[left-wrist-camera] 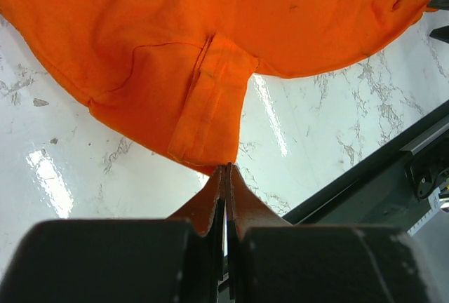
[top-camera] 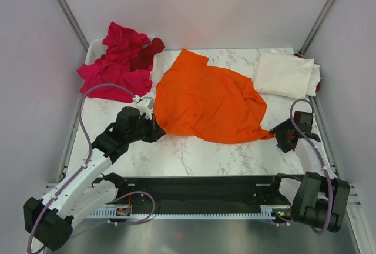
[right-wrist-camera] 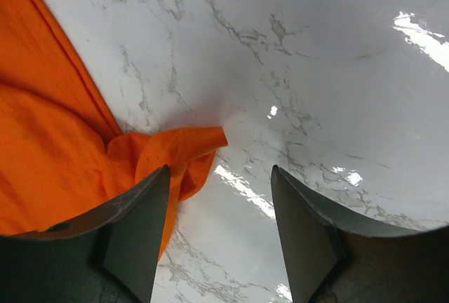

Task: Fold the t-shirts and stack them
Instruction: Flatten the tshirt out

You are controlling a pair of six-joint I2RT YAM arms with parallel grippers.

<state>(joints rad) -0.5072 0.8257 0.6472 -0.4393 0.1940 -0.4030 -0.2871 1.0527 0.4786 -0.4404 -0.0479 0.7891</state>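
The orange t-shirt (top-camera: pixel 205 98) is lying spread mid-bench (top-camera: pixel 194 157). The left end effector (left-wrist-camera: pixel 226 168) is pinching its sleeve hem (left-wrist-camera: pixel 203 154). The right end effector (right-wrist-camera: pixel 219 170) is gaping wide around the opposite corner (right-wrist-camera: pixel 200 138), seemingly to stretch the shirt flat.

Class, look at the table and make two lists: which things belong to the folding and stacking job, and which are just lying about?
Belong to the job: orange t-shirt; cream-white t-shirt; magenta-pink t-shirts; dark red t-shirt; left gripper, shut on the orange one; right gripper, open at its corner.

Just lying about: white basket at the far left corner; black rail along the near edge.
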